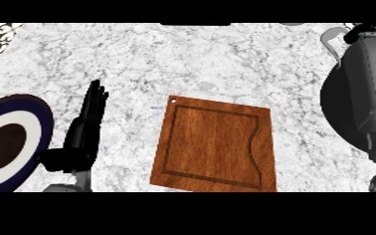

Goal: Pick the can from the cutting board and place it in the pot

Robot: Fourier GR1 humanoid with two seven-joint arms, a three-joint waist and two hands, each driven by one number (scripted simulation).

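Observation:
The wooden cutting board (217,144) lies at the middle of the marble counter with nothing on it. No can shows anywhere in the head view. The dark grey metal pot (352,104) stands at the right edge, partly cut off, with a loop handle (334,39) at its far side. My left hand (84,129) rests at the left of the board, open with fingers straight and pointing away, holding nothing. My right hand shows in part at the right edge, by the pot's handle.
A round plate (29,124) with a dark blue rim, a white ring and a dark centre lies at the left edge, close beside my left hand. Bare marble counter (220,59) stretches beyond the board.

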